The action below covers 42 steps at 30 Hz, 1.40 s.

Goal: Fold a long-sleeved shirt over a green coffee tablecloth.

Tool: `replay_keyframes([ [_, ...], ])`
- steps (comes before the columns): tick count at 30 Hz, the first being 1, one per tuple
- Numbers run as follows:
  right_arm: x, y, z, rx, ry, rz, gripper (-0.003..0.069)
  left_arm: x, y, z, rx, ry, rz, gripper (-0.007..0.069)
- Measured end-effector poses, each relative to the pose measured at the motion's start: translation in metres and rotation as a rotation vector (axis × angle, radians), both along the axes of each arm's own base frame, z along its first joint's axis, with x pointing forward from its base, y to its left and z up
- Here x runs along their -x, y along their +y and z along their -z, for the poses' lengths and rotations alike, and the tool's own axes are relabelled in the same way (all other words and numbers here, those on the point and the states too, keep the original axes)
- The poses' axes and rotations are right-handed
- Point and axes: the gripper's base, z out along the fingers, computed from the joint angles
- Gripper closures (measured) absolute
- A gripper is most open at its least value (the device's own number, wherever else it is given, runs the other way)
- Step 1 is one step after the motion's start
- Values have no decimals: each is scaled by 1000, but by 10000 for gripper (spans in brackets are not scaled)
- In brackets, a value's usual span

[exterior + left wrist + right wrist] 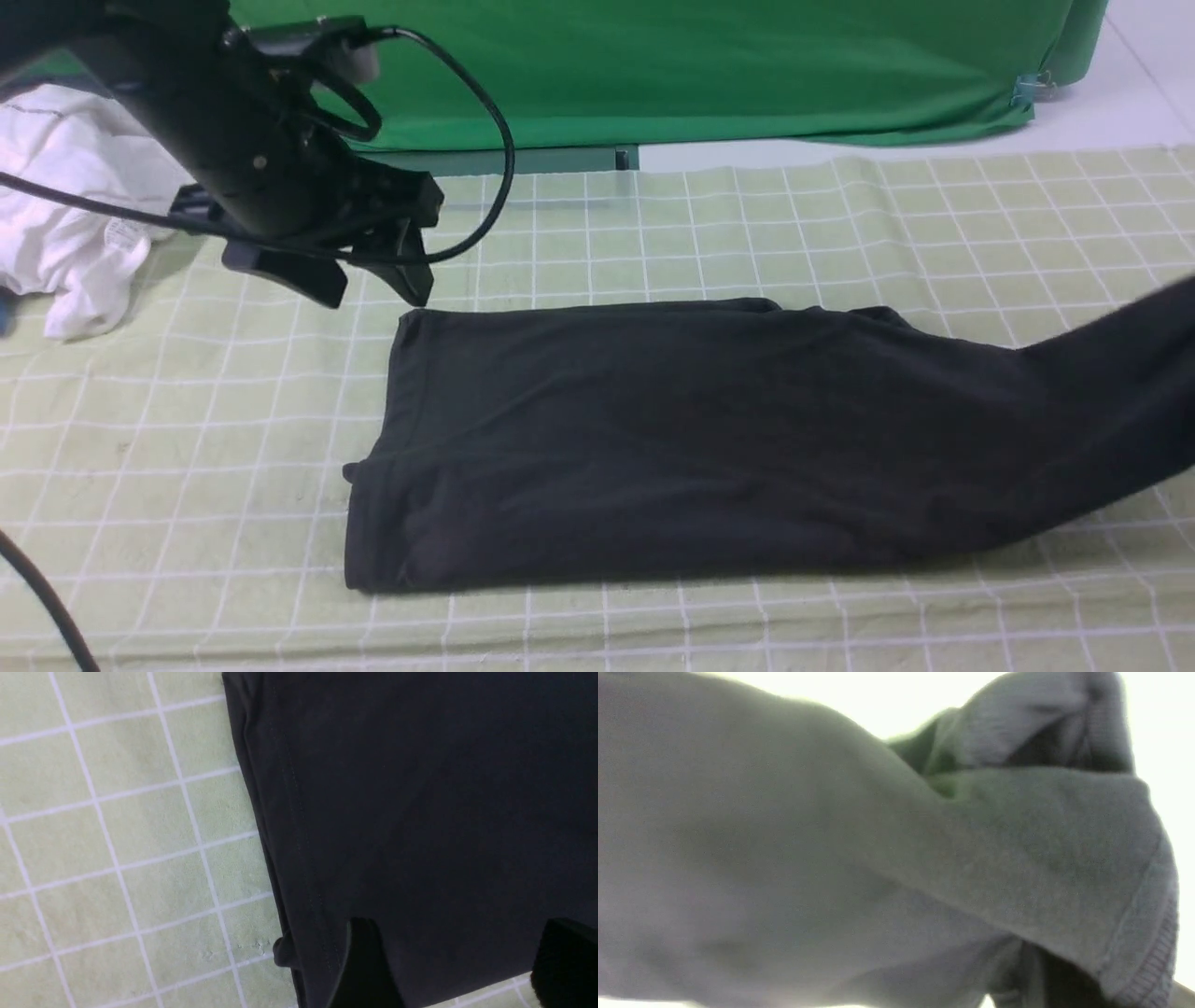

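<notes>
The black long-sleeved shirt [653,439] lies folded into a long band on the green coffee tablecloth [187,448]. Its right end rises off the cloth and runs out of the front view. My left gripper [369,285] hangs open high above the band's near left corner and holds nothing. In the left wrist view its two dark fingers [364,966] stand wide apart over the shirt [420,812], next to its hemmed edge and the tablecloth [117,835]. My right gripper is outside the front view. Shirt fabric [831,858] fills the right wrist view and hides the jaws, which are shut on it.
A crumpled white garment [65,205] lies at the far left of the tablecloth. A vivid green backdrop [700,65] hangs behind the table. A black cable [495,159] loops from the left arm, and another cable [47,597] crosses the near left corner.
</notes>
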Motion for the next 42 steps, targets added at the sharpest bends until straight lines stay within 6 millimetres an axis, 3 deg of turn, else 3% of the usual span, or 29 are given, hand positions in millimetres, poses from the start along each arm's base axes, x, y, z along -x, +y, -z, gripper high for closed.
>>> replay_keyframes([
  [2, 2, 35, -19, -37, -60, -59, 636, -2, 5, -1, 18, -2, -22, 290],
  [3, 3, 60, -25, -67, -84, -100, 636, -3, 12, -2, 51, 6, -44, 397],
  [4, 3, 64, -26, -70, -90, -107, 636, -3, 15, -2, 56, 7, -50, 409],
  [5, 4, 83, -29, -90, -106, -143, 636, -4, 19, -3, 84, 12, -65, 456],
  [6, 6, 119, -30, -124, -134, -214, 638, -6, 31, -5, 147, 12, -103, 555],
  [7, 8, 140, -30, -137, -146, -256, 638, -7, 38, -6, 184, 8, -131, 582],
  [8, 10, 162, -30, -158, -171, -284, 638, -8, 46, -7, 213, 1, -155, 596],
  [9, 10, 162, -30, -158, -171, -284, 638, -9, 47, -8, 227, -1, -158, 598],
  [13, 25, 260, -20, -272, -294, -405, 638, -13, 67, -13, 334, -44, -239, 612],
  [15, 33, 299, -11, -320, -351, -453, 638, -15, 70, -14, 341, -59, -251, 610],
  [16, 33, 299, -11, -320, -351, -453, 638, -15, 70, -14, 341, -60, -252, 610],
  [17, 38, 327, -2, -355, -402, -492, 634, -15, 70, -14, 340, -63, -253, 610],
  [18, 38, 327, -2, -355, -402, -492, 634, -15, 70, -14, 340, -63, -253, 610],
  [20, 48, 366, 18, -399, -454, -538, 621, -16, 71, -15, 338, -77, -259, 610],
  [22, 53, 390, 36, -425, -487, -557, 594, -17, 73, -14, 329, -87, -266, 608],
  [23, 53, 390, 36, -425, -487, -557, 594, -17, 73, -14, 330, -88, -266, 608],
  [24, 57, 410, 54, -444, -517, -570, 547, -18, 73, -14, 325, -95, -269, 605],
  [30, 65, 434, 86, -464, -518, -576, 358, -20, 74, -15, 319, -120, -266, 576],
  [33, 66, 432, 79, -468, -517, -575, 268, -19, 74, -15, 315, -121, -260, 543],
  [35, 69, 428, 68, -464, -518, -592, 250, -19, 74, -15, 312, -121, -247, 517],
  [37, 72, 419, 51, -446, -524, -630, 274, -17, 73, -14, 309, -103, -222, 488],
  [39, 77, 407, 31, -410, -525, -692, 357, -14, 72, -13, 310, -75, -202, 459],
  [42, 87, 382, 6, -329, -473, -808, 550, -11, 71, -13, 315, -43, -184, 423],
])
